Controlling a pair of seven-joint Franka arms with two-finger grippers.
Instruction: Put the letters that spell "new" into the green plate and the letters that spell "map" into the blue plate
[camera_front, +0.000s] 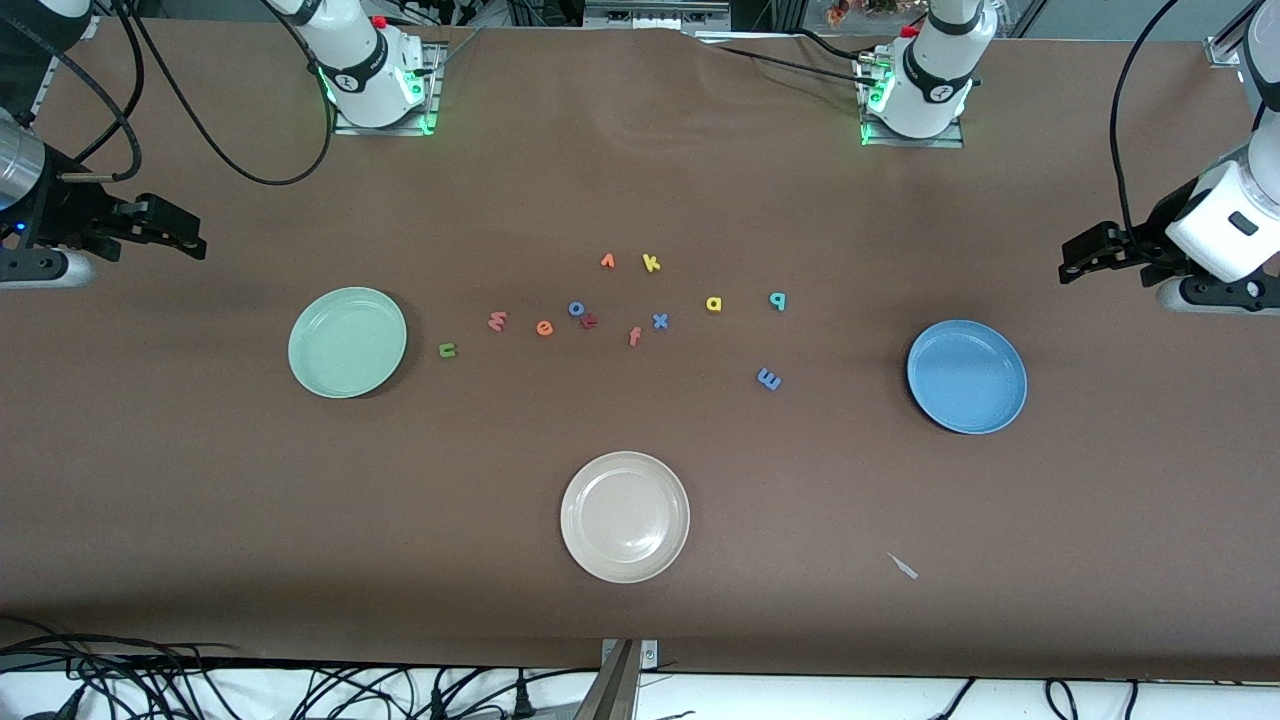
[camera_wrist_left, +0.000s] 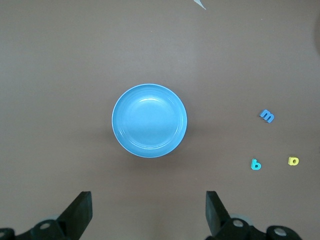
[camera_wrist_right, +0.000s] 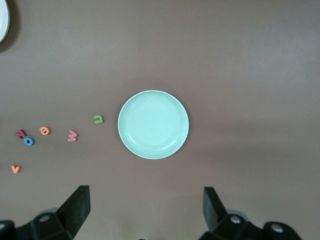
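Letters for "new", green n (camera_front: 447, 349), pinkish w (camera_front: 497, 321), orange e (camera_front: 544, 328), sit beside the green plate (camera_front: 300, 375); m (camera_front: 769, 378), a (camera_front: 714, 304), p (camera_front: 777, 300) lie nearer the blue plate (camera_front: 1015, 400). Right gripper (camera_front: 185, 238) and left gripper (camera_front: 1078, 257) hang wide open, empty, at the table's ends. Risk imo: e is close to a cluster of decoys, so the wrong tiny letter could easily get pinched.

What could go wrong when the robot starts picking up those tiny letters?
1. The orange e lies close to a blue o and a dark red letter, which touch; jaws might nudge or grab a wrong one.
2. A yellow k and an orange f share colours with wanted letters, so mix-ups seem possible.
3. The letters look thin and flat on the table, so they may slip.
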